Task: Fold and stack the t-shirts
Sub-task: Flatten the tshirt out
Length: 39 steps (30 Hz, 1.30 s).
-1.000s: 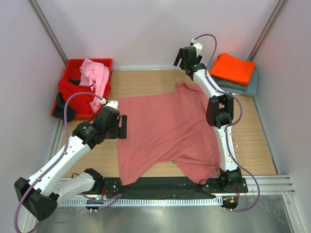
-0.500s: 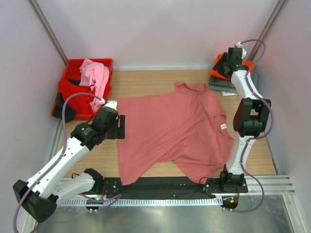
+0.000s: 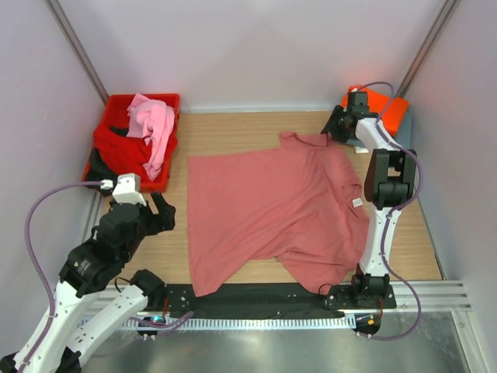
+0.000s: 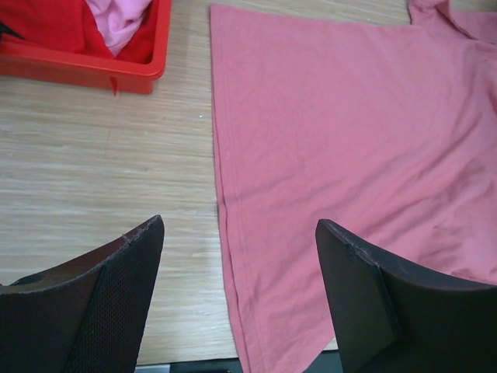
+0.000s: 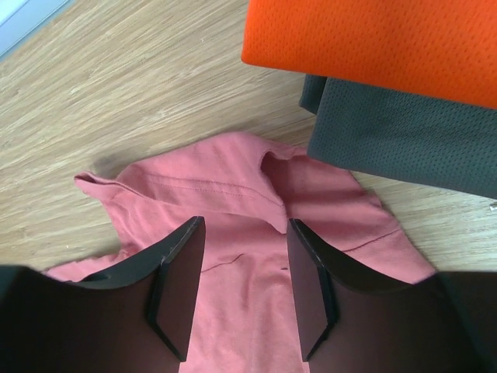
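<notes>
The left claw hovers with its jaws wide apart and empty, just beside the left edge of the dusty salmon-pink cloth t-shirt, which lies spread flat on the light wooden desk. At the far side, the right claw stands over the shirt's collar, jaws partly apart, pinching nothing. Just beyond it a folded orange t-shirt rests on a folded grey one. Far left, a red plastic crate holds a crumpled light pink t-shirt.

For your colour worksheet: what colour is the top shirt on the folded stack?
The top shirt is bright orange, clearest in the right wrist view.
</notes>
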{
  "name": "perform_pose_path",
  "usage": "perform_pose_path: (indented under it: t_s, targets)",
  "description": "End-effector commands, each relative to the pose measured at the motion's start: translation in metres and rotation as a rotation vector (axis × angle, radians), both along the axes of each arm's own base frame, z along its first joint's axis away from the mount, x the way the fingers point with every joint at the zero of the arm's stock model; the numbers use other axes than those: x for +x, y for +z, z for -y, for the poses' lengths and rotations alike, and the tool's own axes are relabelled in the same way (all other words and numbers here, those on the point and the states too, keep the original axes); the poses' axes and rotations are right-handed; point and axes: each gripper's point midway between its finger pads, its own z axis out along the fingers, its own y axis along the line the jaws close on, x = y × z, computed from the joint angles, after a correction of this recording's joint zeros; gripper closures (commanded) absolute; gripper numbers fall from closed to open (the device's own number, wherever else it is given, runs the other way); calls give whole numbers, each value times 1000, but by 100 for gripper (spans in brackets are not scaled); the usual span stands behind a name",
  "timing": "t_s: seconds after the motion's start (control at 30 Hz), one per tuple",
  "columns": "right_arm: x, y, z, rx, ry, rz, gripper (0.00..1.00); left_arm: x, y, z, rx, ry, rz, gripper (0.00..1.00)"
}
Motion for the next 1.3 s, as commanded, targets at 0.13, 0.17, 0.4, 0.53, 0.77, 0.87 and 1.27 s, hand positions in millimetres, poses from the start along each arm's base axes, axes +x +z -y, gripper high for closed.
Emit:
perform_pose_path:
  t_s: [0.13, 0.17, 0.4, 0.53, 0.77, 0.87, 1.27]
  targets:
    - [9, -7, -1, 7, 29, 23, 48, 10, -7, 1, 29, 26, -18, 20]
    - [8, -14, -2, 11, 32, 10, 48, 10, -7, 1, 30, 25, -19, 20]
    - [9, -30, -6, 24, 44, -7, 50, 10, -5, -1, 19, 32, -2, 20]
    - [10, -35, -12, 27, 58, -11, 54, 11, -6, -1, 20, 33, -4, 20]
    - [16, -24, -22, 40, 77, 14, 80, 12, -7, -2, 22, 42, -8, 20]
    - [19, -18, -28, 72, 85, 28, 93, 12, -7, -4, 21, 47, -6, 20]
    - [102, 21, -48, 251, 58, 235, 94, 18, -9, -10, 18, 73, -12, 21]
